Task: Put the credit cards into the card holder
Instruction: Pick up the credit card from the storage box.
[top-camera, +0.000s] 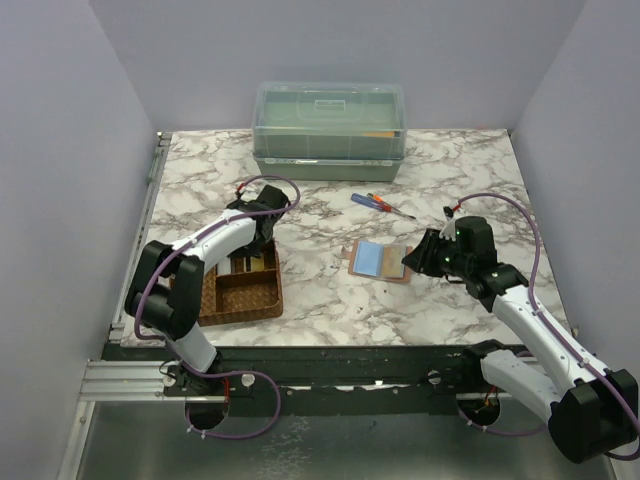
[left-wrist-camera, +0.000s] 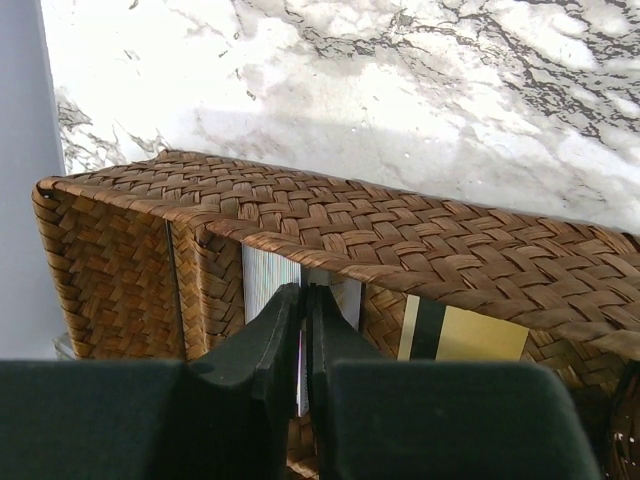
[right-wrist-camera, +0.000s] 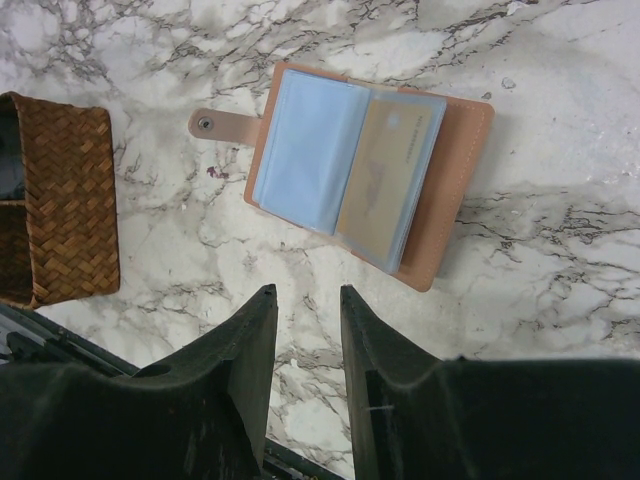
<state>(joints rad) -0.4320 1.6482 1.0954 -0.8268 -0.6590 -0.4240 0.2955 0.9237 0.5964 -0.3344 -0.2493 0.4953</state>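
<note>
Left hand (left-wrist-camera: 303, 298): down in the woven tray (left-wrist-camera: 420, 235) at 9 o'clock on the bench (top-camera: 330, 300), fingers pinched on a standing silver-grey card (left-wrist-camera: 268, 282); a gold card (left-wrist-camera: 470, 335) waits at its 3 o'clock.
Card holder (right-wrist-camera: 455, 190): lying open mid-bench, with one tan card (right-wrist-camera: 385, 185) apparently already sleeved.
Right hand (right-wrist-camera: 307, 300): fingers apart and empty, close beside the holder.
Progress: judged early, with the tray cards yet to go in.
</note>
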